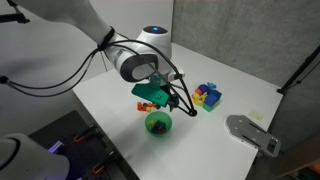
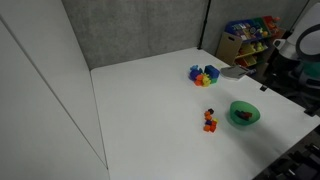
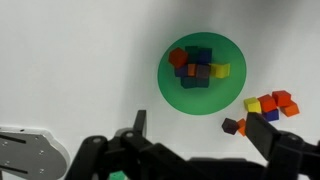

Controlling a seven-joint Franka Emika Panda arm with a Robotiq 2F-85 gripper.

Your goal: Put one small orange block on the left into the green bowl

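In the wrist view the gripper sits bottom center with fingers spread and nothing held, while the small orange block is at right, just lower right of the green bowl.

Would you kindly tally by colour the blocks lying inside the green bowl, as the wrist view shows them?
Red blocks: 1
Orange blocks: 1
Blue blocks: 2
Purple blocks: 1
Yellow blocks: 1
Other dark blocks: 3
Total in the green bowl: 9, as far as this small picture lets me tell.
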